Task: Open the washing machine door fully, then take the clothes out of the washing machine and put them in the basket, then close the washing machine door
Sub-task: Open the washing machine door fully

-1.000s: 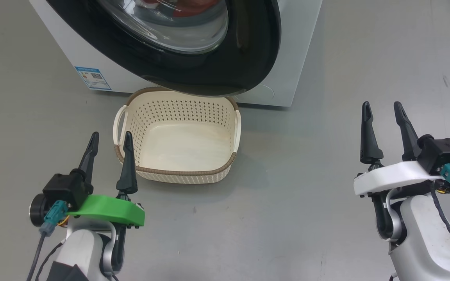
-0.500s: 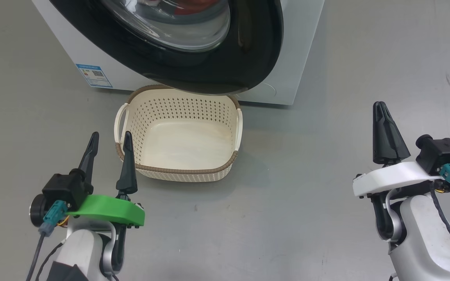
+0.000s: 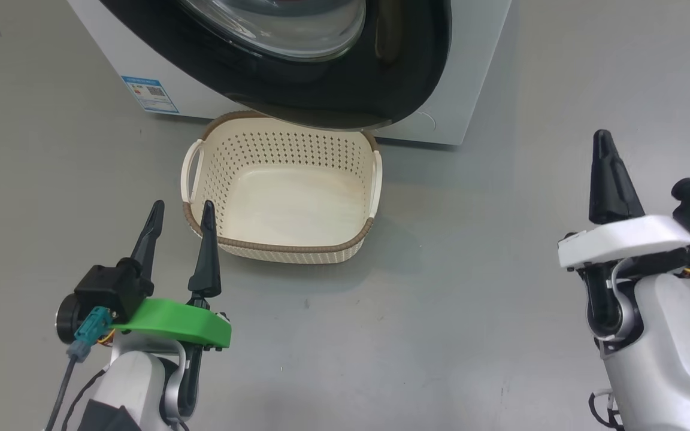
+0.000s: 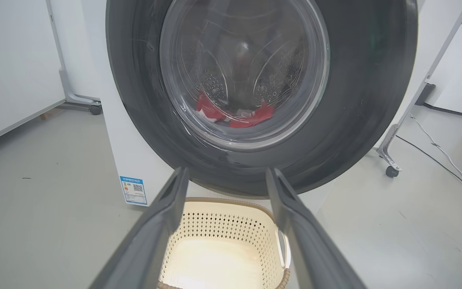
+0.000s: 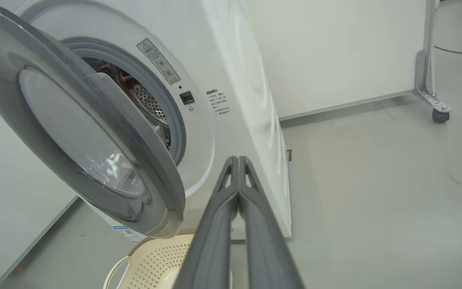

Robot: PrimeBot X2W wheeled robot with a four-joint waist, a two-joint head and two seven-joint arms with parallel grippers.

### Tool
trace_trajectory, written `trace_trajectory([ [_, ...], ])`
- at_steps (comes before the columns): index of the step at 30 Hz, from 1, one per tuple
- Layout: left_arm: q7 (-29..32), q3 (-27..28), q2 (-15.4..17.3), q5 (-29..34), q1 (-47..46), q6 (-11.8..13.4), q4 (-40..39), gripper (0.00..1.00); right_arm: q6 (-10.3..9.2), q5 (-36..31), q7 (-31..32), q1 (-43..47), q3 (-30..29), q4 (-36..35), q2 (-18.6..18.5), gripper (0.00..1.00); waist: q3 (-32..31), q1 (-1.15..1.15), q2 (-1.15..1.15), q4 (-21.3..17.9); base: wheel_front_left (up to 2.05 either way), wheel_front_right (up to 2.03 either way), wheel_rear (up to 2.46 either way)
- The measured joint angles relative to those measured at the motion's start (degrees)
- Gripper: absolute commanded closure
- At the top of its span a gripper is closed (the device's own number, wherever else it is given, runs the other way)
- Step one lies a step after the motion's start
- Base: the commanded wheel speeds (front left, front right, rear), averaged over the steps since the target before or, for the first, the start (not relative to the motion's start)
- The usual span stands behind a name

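Claw on the right [image 3: 604,140] just pinched shut, empty; left claw [image 3: 182,206] spread wide; I'd nudge the ajar washing machine door [image 3: 321,102].

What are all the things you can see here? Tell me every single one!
washing machine: one, white, on the floor ahead
washing machine door: one, black rim with clear glass, partly open, above the basket
clothes: red bunch, count unclear, inside the drum
basket: one, cream with brown rim, empty, on the floor under the door
label sticker: one, blue, low on the machine's front
stand legs on wheels: two, grey, either side of the machine
floor: grey, all around
left pincer: one, dark fingers, green mount, open, beside the basket
right pincer: one, dark fingers, white mount, shut, empty
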Motion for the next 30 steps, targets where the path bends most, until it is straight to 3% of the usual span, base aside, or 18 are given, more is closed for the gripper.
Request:
trace_trajectory([
  [4, 0.00, -0.31, 0.01, -0.14, -0.10, 0.04, -0.42, 0.00, 0.82, 5.59, 3.75, -3.67, -1.24, -0.36, 0.74, 1.00, 1.28, 0.00, 0.00, 0.54, 0.00, 0.00, 0.00],
  [15, 0.00, -3.16, 0.01, -1.10, -2.11, 0.04, -0.65, 0.00, 0.52, 23.52, 18.71, -16.18, -7.48, 0.13, 1.24, 1.00, 4.35, 0.00, 0.00, 3.41, 0.00, 0.00, 0.00],
  [30, 0.00, -4.94, 0.00, -2.86, -3.30, 0.07, -0.74, 0.00, -6.72, 32.60, 34.07, -28.85, -10.22, 3.37, -0.24, 1.00, 7.70, 0.00, 0.00, 8.17, 0.00, 0.00, 0.00],
])
